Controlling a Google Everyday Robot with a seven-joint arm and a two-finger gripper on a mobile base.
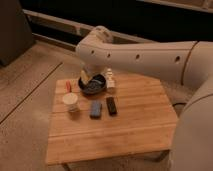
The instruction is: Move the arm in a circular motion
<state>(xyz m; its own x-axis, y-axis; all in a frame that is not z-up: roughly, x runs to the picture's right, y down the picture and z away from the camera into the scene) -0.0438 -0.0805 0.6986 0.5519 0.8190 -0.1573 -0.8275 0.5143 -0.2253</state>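
The cream-white arm (145, 57) reaches from the right edge across the view, with small dark screw holes along it. Its rounded end joint (97, 42) stands over the back left of a wooden table (130, 130). The gripper (86, 76) hangs down from that joint, high above the left side of a dark bowl (93, 86). Most of the gripper is hidden behind the arm. A second thick arm segment (195, 135) fills the lower right corner.
On the table are a white cup (71, 101), a blue block (95, 109), a black block (111, 105), a small white bottle (109, 80) and a red item (68, 86). Speckled floor lies on the left, a dark wall behind.
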